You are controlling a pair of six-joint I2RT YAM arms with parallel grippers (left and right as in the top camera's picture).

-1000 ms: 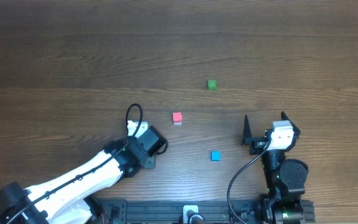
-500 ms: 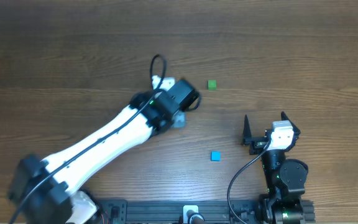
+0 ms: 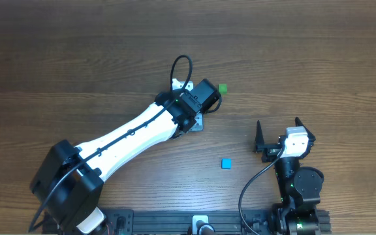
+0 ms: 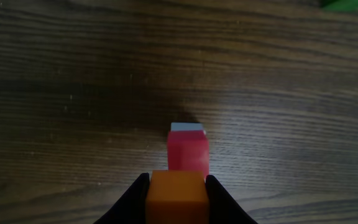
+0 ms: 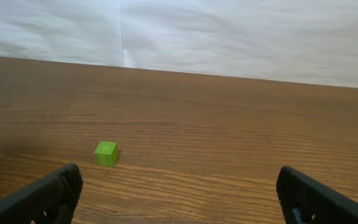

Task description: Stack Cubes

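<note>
Left gripper (image 4: 176,182) pinches orange cube (image 4: 176,198) near red cube (image 4: 188,152); next: centre, lower, release; right gripper (image 5: 179,183) wide, empty.

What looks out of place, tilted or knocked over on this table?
Nothing stands out. The left gripper holds an orange cube squarely, close to the pink cube. The green cube and blue cube sit flat and apart on the wooden table. The right gripper is open and empty.
</note>
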